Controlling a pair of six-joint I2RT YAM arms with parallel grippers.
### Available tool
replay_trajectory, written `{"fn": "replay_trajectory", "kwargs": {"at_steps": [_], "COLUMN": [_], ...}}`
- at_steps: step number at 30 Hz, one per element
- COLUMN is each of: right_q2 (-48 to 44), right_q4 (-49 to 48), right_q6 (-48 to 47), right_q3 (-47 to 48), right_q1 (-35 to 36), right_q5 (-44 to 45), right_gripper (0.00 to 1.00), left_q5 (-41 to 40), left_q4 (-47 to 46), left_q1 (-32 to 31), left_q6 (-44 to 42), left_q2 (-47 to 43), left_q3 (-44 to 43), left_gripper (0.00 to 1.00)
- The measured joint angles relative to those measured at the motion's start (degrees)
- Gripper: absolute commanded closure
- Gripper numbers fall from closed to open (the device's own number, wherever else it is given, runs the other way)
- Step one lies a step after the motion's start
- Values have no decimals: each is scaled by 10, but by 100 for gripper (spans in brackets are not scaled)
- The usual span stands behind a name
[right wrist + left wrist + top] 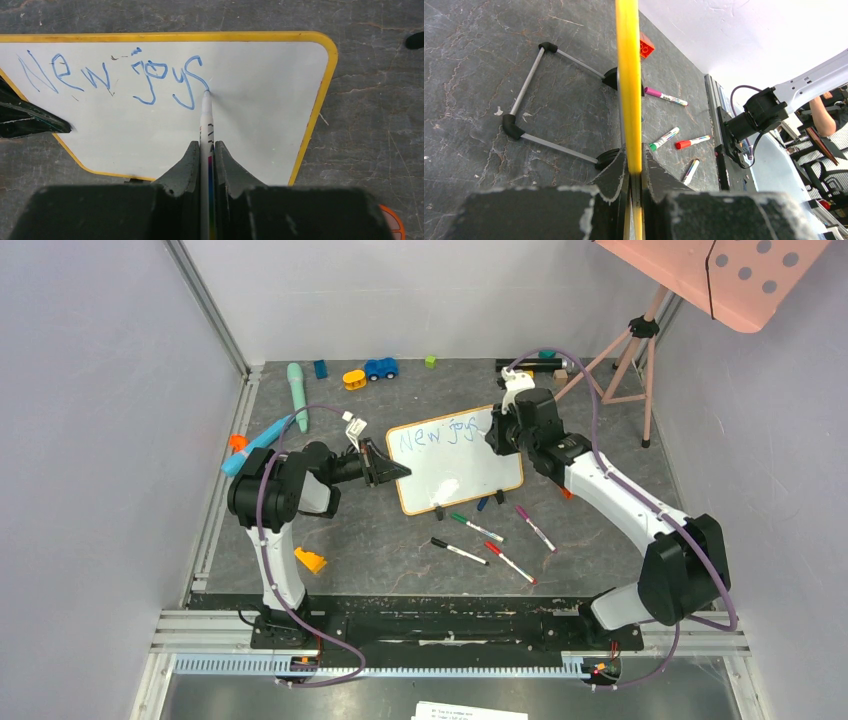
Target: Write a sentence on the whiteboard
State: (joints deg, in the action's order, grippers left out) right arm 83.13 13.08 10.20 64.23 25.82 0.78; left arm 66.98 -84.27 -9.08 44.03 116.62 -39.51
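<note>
Here the right gripper (206, 150) has its fingers pressed onto a marker (205, 115). The pen juts straight out ahead of them, and its tip touches the whiteboard (150, 135) on the last letter of the sentence (115, 75). The sentence is a single line of blue writing reading "New joys". It runs leftward from the tip along the board's far long edge. Blank white board lies on both sides of the pen and below the words.

The left gripper (635, 160) pinches the board's yellow frame (629, 75) at its left end. That camera sees the frame edge-on between the fingers, with a wire stand (549, 100) on the table (474, 60) behind the board.

From above, the whiteboard (455, 460) lies between the two grippers, the left gripper (390, 472) at its left end and the right gripper (497, 432) over its far right corner. Its long axis runs left to right, the right end angled slightly away from the arms. Two black clip feet sit on the near long edge. How steeply the board leans cannot be told. Four loose markers (477, 528) lie just beyond that near edge, towards the arm bases.
</note>
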Motion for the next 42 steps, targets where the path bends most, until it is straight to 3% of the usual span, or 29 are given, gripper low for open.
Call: {"fn": "replay_trajectory", "kwargs": {"at_steps": [10, 19, 26, 37, 42], "right_q2": [-12, -82, -105, -108, -107], "right_q4": [-22, -65, -71, -71, -71], "right_q6": [7, 7, 6, 6, 1], "right_q3": [-21, -87, -109, -117, -116], "right_q1": [-2, -2, -1, 21, 28], "right_q5": [-29, -59, -59, -50, -49], "right_gripper": [100, 100, 100, 100, 100], "left_q5": [1, 1, 2, 11, 18], "left_q4": [-1, -2, -2, -2, -3], "left_q1": [0, 0, 0, 0, 0], "left_q6": [0, 0, 0, -2, -5], "left_q2": [0, 0, 0, 0, 0], "left_q3": [0, 0, 0, -2, -3], "left_gripper": [98, 98, 93, 80, 64]}}
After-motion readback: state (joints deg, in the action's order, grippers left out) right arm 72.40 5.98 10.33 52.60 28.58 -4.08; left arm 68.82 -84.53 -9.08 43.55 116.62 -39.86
